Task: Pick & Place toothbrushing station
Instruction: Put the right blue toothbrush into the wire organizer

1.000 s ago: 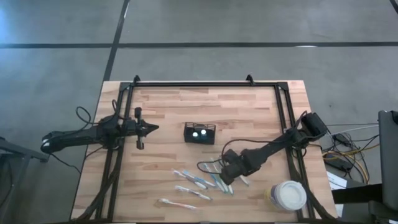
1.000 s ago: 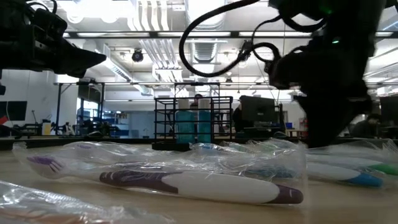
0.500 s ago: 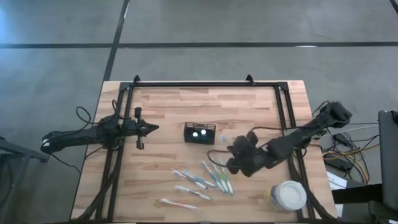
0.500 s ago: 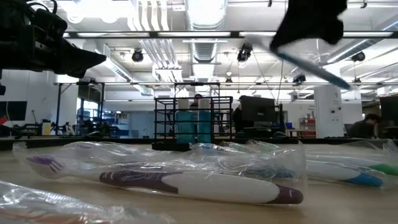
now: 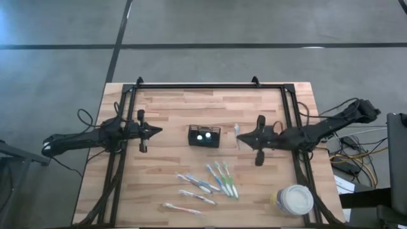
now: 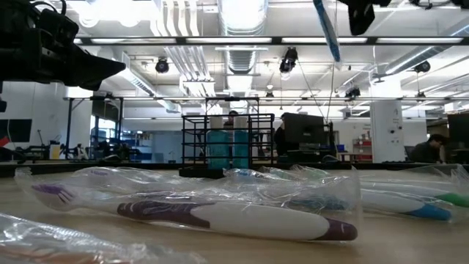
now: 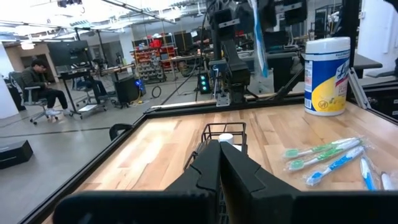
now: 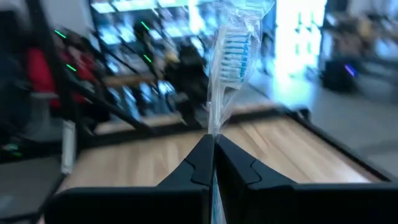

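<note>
Having just lifted a wrapped toothbrush (image 8: 227,53) off the table, we are pinching it in the right gripper (image 5: 240,137), bristles above the fingertips and just beside the caddy (image 5: 204,135), ready for insertion, while the left gripper (image 5: 154,131) is waiting with fingers pressed together.

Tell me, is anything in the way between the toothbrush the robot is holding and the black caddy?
Nothing visible is. The right gripper holds a wrapped toothbrush up in the air, just right of the caddy. Only bare table lies between them. The other toothbrushes lie nearer the front edge.
</note>
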You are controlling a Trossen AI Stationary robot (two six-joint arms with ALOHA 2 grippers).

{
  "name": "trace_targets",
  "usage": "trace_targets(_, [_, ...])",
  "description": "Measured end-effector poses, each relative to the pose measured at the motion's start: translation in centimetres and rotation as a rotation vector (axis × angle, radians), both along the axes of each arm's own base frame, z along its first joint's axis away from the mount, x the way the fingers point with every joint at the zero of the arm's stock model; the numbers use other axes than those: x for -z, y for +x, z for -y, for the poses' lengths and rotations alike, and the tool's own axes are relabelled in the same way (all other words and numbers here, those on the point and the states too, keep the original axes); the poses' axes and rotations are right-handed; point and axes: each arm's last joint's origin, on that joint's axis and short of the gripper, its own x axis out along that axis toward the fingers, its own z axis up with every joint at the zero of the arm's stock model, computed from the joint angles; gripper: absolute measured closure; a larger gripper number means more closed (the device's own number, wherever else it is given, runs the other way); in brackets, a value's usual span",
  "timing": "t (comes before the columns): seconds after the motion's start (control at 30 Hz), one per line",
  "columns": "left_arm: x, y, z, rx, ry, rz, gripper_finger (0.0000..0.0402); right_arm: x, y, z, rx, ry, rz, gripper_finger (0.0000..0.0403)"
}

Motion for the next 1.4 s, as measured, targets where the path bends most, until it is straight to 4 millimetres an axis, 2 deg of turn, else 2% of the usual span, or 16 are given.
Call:
trace_targets(0.2, [0.0,0.0,0.0,0.000,0.006,-0.001,0.0390,1.5,-2.5,2.2,0.017,-0.085,0.035,0.0395])
trace_targets(0.3, [0.0,0.0,0.0,0.000,0.016,-0.002,0.0390,1.5,-3.8,2.9,0.044,-0.132,0.078,0.0395])
trace_targets(0.5, [-0.1,0.0,0.0,-0.009,0.012,0.013,0.0390,2.5,-6.7,3.6,0.025,-0.191,0.169,0.0395])
trace_targets(0.7, [-0.2,0.0,-0.1,-0.029,0.013,0.025,0.0390,4.6,-8.7,4.0,0.013,-0.180,0.236,0.0395])
trace_targets(0.97, [-0.2,0.0,-0.1,-0.036,0.022,0.023,0.0390,7.5,-9.8,4.2,0.010,-0.171,0.254,0.0394])
trace_targets(1.13, [-0.2,0.0,-0.1,-0.049,0.040,0.020,0.0390,7.5,-9.9,4.3,0.018,-0.177,0.255,0.0394])
trace_targets(1.4, [-0.2,0.0,-0.2,-0.075,0.055,0.017,0.0390,6.4,-9.8,4.7,0.147,-0.195,0.334,0.0394])
